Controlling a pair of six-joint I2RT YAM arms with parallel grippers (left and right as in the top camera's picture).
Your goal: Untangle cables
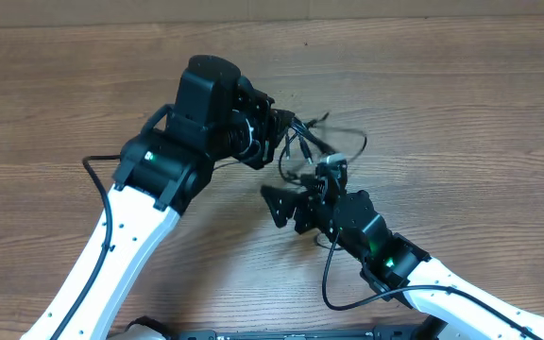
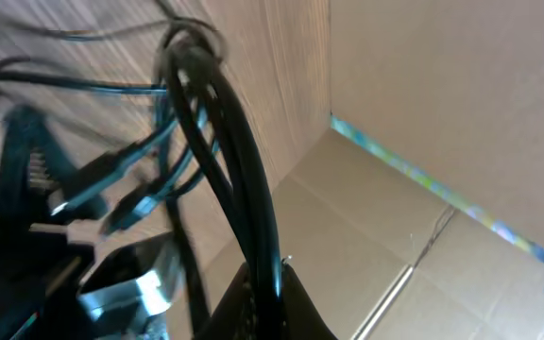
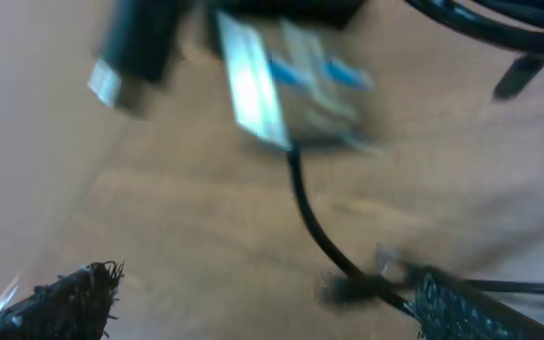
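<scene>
The cables (image 1: 321,149) are thin black wires bunched in a knot mid-table between both arms. My left gripper (image 1: 286,132) comes in from the left and is shut on a bundle of the cables (image 2: 225,161), which rise from between its jaws (image 2: 267,283) with small plugs hanging toward my right gripper. My right gripper (image 1: 300,194) sits just below the knot, open wide. In the right wrist view its fingertips (image 3: 74,297) stand far apart over bare wood, and one cable (image 3: 314,227) with a dark plug lies against the right finger. A blurred silver-ended plug (image 3: 253,85) lies ahead.
The wooden table (image 1: 461,104) stretches around the knot on all sides. A thick black arm cable (image 1: 333,283) loops beside the right arm. Cardboard walls (image 2: 442,113) show in the left wrist view.
</scene>
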